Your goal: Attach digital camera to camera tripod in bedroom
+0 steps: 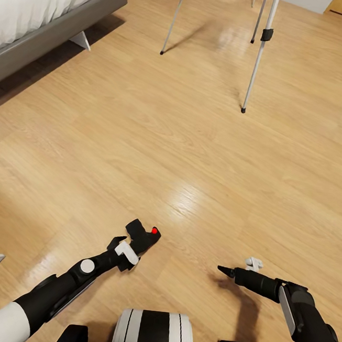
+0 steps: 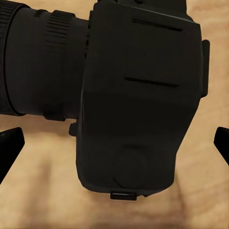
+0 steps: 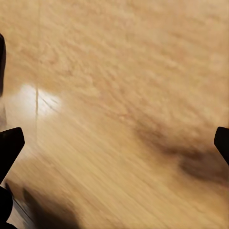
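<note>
the left gripper (image 1: 132, 240) is open at the digital camera (image 1: 144, 236) on the wood floor (image 1: 141, 152). its fingers are spread wide, clear of the black camera body, and the little red button sits on the side turned away from the arm. in the left wrist view the digital camera (image 2: 138, 105) sits between the two dark fingertips (image 2: 9, 148), with its round lens sticking out to one side. the floor shows behind it.

the right gripper (image 1: 231, 272) hangs over the floor too, well apart from the left one. its dark fingers point across toward the left gripper. in the right wrist view the fingertips (image 3: 9, 148) sit far apart at the two edges, and between them there is just bare floor with a dark shadow on it. so these fingers are spread wide and hold nothing.

the camera tripod (image 1: 260, 49) stands far ahead of both grippers. its thin silver legs with black joints and small black feet rest on the floor. its top is cut off by the edge of the picture.

a bed (image 1: 45, 15) with a grey frame and white cover stands far ahead of the left fingers, off to their outer side.
</note>
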`<state>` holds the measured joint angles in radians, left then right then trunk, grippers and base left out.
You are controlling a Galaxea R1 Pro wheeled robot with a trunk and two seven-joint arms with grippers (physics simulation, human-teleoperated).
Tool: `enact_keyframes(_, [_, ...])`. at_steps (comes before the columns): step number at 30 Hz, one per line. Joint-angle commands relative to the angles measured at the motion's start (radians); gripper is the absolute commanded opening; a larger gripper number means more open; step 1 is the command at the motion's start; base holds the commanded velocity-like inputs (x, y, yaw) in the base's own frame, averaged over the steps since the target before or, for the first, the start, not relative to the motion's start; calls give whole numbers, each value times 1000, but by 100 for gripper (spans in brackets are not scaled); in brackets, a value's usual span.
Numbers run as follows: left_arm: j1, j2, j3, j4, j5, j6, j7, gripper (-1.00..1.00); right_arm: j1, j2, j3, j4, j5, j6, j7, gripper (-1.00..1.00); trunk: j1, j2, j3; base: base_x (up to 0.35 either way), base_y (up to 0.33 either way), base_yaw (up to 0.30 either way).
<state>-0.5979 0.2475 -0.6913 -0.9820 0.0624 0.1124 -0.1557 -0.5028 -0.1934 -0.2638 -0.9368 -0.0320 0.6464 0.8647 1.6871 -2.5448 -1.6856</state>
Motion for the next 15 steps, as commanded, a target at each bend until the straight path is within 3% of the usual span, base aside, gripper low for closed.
enact_keyframes(1, [-1,1,-2,-1,7,7,-1,100,0,0,-2,0,-3,8,2,100,0,0,-1,0,0,0])
enact_keyframes(15, [-1,-3,-3,34,5,15,1,100,0,0,-2,0,-5,7,2,100,0,0,-1,0,0,0])
